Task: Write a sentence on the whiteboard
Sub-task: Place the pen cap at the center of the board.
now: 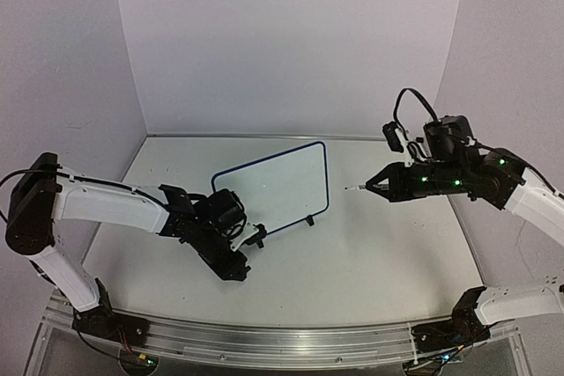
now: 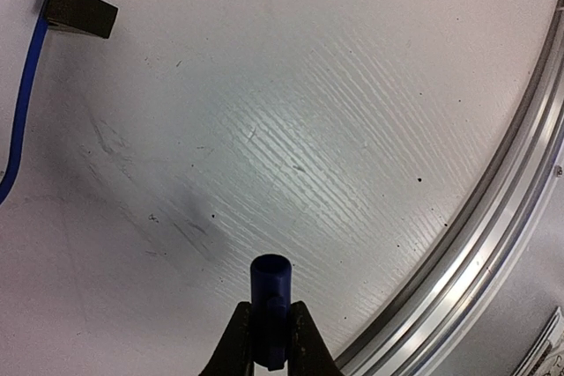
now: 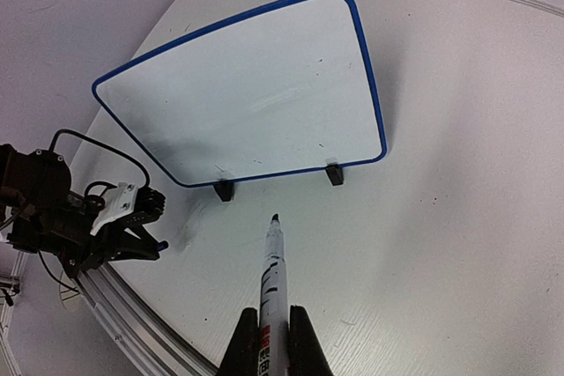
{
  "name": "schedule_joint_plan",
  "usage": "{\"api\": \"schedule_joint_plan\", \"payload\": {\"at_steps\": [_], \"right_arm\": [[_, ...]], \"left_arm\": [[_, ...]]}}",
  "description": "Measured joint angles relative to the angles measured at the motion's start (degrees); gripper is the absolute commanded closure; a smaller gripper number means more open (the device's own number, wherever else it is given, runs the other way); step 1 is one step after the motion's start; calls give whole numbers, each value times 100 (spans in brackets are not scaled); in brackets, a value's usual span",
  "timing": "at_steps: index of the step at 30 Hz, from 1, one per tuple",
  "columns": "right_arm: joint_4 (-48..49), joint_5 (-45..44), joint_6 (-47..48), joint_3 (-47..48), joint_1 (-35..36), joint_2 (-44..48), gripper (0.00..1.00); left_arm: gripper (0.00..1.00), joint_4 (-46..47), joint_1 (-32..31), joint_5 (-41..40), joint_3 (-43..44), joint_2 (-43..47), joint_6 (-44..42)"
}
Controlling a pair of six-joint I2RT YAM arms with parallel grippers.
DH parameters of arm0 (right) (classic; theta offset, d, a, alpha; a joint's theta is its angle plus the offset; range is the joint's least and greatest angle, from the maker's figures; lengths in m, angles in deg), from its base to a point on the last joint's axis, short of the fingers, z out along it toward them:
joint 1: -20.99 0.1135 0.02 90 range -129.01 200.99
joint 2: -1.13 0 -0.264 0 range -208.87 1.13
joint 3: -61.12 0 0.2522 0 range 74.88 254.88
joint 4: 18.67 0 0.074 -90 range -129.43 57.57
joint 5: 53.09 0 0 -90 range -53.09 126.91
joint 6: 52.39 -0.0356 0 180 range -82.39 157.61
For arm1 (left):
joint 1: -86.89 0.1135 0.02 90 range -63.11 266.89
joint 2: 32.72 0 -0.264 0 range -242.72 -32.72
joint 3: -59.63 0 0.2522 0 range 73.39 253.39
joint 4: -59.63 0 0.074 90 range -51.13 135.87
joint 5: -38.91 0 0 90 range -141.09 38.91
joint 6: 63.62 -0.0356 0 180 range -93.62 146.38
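Observation:
The whiteboard [image 1: 278, 187] stands tilted on two black clip feet mid-table, white with a thin blue frame. Its face [image 3: 256, 94] is bare white with a few specks; no sentence shows on it. My right gripper [image 3: 270, 314] is shut on a white marker [image 3: 273, 279], uncapped, its dark tip aimed at the table just before the board's feet. From above, the right gripper [image 1: 374, 187] hovers to the right of the board. My left gripper [image 2: 270, 305] is shut on a blue marker cap [image 2: 270, 292], low over the table in front of the board's left foot [image 2: 79, 11].
An aluminium rail [image 1: 282, 341] runs along the table's near edge, close to the left gripper [image 1: 238, 270]. White walls enclose the table at the back and sides. In the right wrist view the left arm [image 3: 79, 217] lies at the board's lower left.

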Motion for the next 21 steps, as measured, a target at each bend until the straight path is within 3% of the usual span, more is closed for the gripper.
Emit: {"api": "schedule_joint_plan", "payload": {"at_steps": [6,14,21], "right_arm": [[66,-42,-28,-162,0,107,100],[85,-66,-48,-236,0,177,100],[105,-66,-74,-262,0,208,100]], "left_arm": [[71,9,-11,-50,0,-149,37],[36,46,-11,-162,0,-151,129],[27,72,-15,-291,-85,11,170]]}}
